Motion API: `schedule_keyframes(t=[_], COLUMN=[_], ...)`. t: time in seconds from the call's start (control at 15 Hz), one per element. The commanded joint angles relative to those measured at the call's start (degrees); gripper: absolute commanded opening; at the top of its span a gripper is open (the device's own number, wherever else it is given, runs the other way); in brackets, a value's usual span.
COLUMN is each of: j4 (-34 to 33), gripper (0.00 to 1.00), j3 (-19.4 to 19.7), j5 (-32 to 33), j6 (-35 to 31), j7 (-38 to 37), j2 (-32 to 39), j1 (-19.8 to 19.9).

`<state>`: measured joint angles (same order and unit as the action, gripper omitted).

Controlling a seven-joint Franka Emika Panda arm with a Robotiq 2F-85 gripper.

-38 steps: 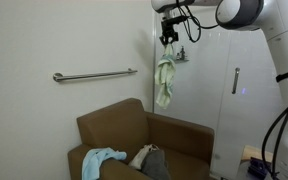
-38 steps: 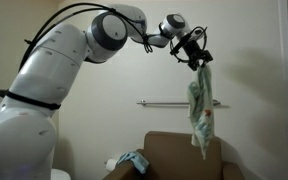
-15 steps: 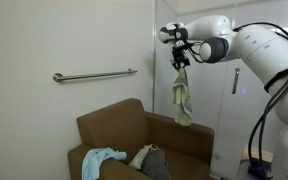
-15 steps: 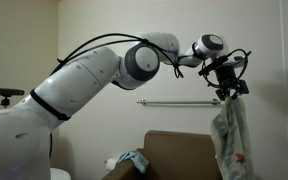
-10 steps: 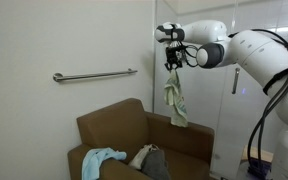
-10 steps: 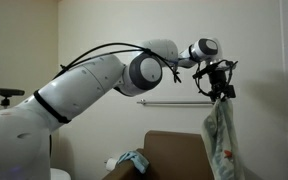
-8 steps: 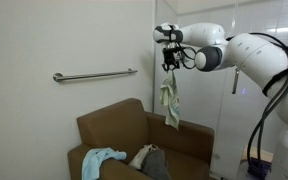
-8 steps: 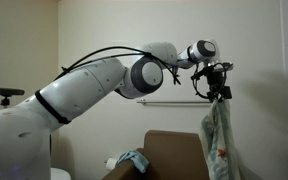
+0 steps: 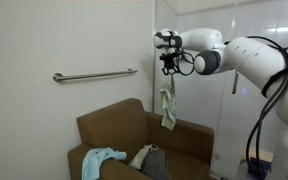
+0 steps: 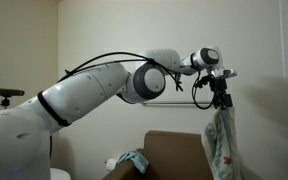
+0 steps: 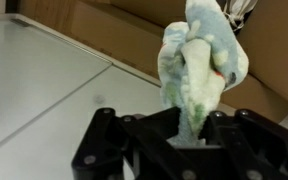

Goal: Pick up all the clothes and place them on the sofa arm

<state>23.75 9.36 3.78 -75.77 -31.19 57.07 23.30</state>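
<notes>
Above sofa point(image 9: 114, 125), hand point(image 9: 168, 67) tight around cloth point(image 9: 168, 104)

A metal grab bar point(image 9: 94, 74) runs horizontally along the white wall point(image 9: 44, 40). A frosted glass panel point(image 9: 212, 105) stands at the wall's corner.

Pale wall point(image 9: 44, 40) with metal grab bar point(image 9: 94, 75)

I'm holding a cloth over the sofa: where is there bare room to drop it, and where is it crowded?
The sofa arm below the hanging green cloth is bare, from the backrest forward. The seat is crowded: a light blue cloth and a grey garment lie on it.
</notes>
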Motion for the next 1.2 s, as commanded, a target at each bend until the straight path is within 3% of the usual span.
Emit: schedule_keyframes(t=[0.0,0.07,0.13,0.2,0.27,0.47,0.53,0.93,1.13], j4=[-4.53,3.32,3.85,-3.36,-4.58,-5.46,-1.45,-2.63,-1.72], gripper=[0.00,0.01,0.00,0.01,0.01,0.01,0.00,0.01,0.01], j3=[0.44,-0.05,-0.13,-0.35,0.66,0.67,0.74,0.64,1.28], j5=[-1.83,-1.10,-0.98,-2.22,-0.84,-0.65,-0.50,-1.95,-0.74], j6=[2.94,0.53,1.70,6.44,4.78,4.68,2.71,-9.38,-12.40], j7=[-5.00,-5.59,-4.99,-2.20,-2.98,-3.04,-3.14,-19.07,-24.24], j2=[3.32,-0.39,-0.17,4.03,4.57,5.72,3.49,5.34,6.55], j1=[1.71,1.58,1.91,3.02,1.85,1.97,1.49,1.89,1.11])
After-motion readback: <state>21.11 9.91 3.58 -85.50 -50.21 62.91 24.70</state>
